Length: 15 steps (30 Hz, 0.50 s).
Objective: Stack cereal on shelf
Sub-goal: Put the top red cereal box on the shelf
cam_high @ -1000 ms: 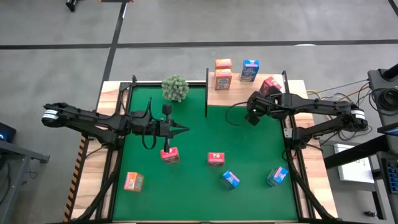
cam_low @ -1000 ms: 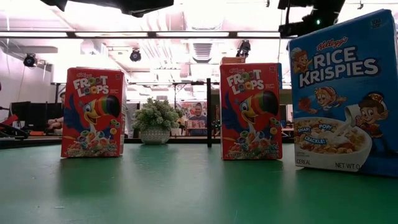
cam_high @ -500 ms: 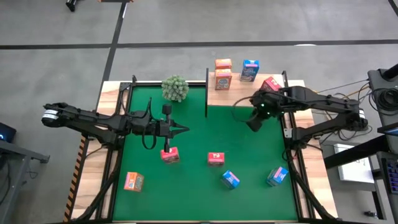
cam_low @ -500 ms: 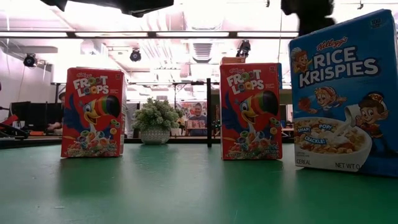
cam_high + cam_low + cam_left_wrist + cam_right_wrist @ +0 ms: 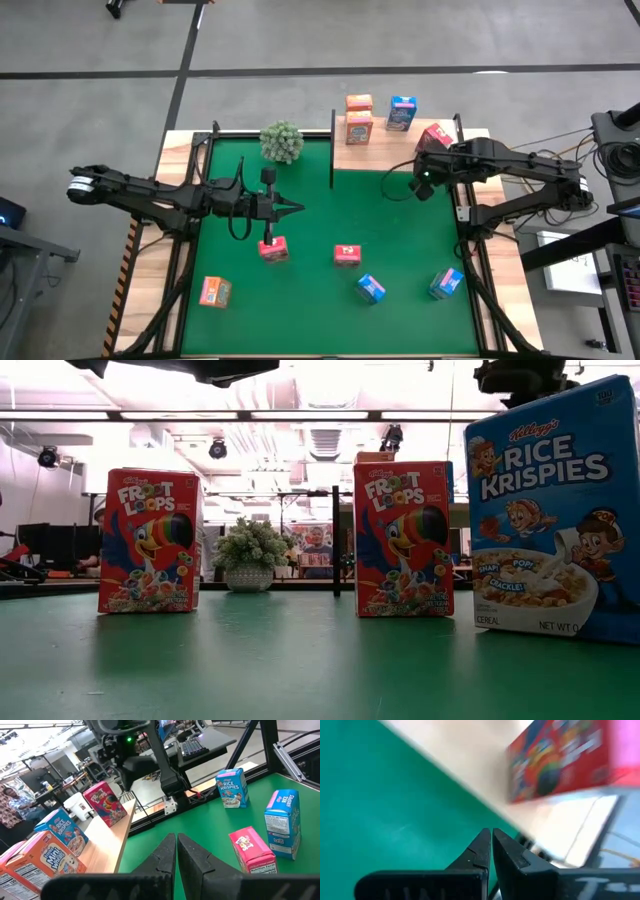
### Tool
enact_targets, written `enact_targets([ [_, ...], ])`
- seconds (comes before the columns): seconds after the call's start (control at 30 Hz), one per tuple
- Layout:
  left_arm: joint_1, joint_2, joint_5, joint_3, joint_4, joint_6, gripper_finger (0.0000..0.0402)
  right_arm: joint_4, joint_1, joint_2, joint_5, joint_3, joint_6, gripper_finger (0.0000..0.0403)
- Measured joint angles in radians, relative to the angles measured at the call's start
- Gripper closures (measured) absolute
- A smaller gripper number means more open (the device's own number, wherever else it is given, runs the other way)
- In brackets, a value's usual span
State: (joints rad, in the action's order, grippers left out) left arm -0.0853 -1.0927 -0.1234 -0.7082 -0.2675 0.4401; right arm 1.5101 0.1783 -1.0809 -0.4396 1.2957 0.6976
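The shelf (image 5: 385, 150), a light wooden board with black posts, lies at the table's far right. On it stand two orange cereal boxes (image 5: 359, 128), a blue one (image 5: 402, 113) and a red-pink one (image 5: 435, 137). Two red boxes (image 5: 273, 249) (image 5: 347, 256), two blue ones (image 5: 370, 289) (image 5: 446, 283) and an orange one (image 5: 214, 291) stand on the green mat. My right gripper (image 5: 420, 188) hangs shut over the mat at the shelf's near edge, slanting down, beside the red-pink box (image 5: 560, 760). My left gripper (image 5: 300, 209) waits shut and level above the mat's middle.
A round green plant (image 5: 282, 141) stands at the mat's far edge, left of the shelf. Black frame posts (image 5: 332, 150) rise at the shelf's left end and along the table's sides. The mat's middle (image 5: 380, 215) between both grippers is bare.
My right gripper has risen and drawn a little toward the table's right edge along the shelf's near edge, rolling its wrist as it went. It has stayed shut. The boxes have not moved.
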Motion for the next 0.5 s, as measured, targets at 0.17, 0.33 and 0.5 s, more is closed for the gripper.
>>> enact_targets([
  [0.17,0.000,0.000,0.000,0.000,0.000,0.000,0.0402,0.003,0.038,0.000,-0.065,0.000,-0.034,0.0394],
  [0.33,0.000,0.000,0.000,0.000,0.000,0.000,0.0402,-0.003,0.078,-0.001,-0.131,0.000,-0.064,0.0394],
  [0.5,0.000,0.000,0.000,0.000,0.000,0.000,0.0402,-0.005,0.118,-0.001,-0.217,0.000,-0.108,0.0394],
])
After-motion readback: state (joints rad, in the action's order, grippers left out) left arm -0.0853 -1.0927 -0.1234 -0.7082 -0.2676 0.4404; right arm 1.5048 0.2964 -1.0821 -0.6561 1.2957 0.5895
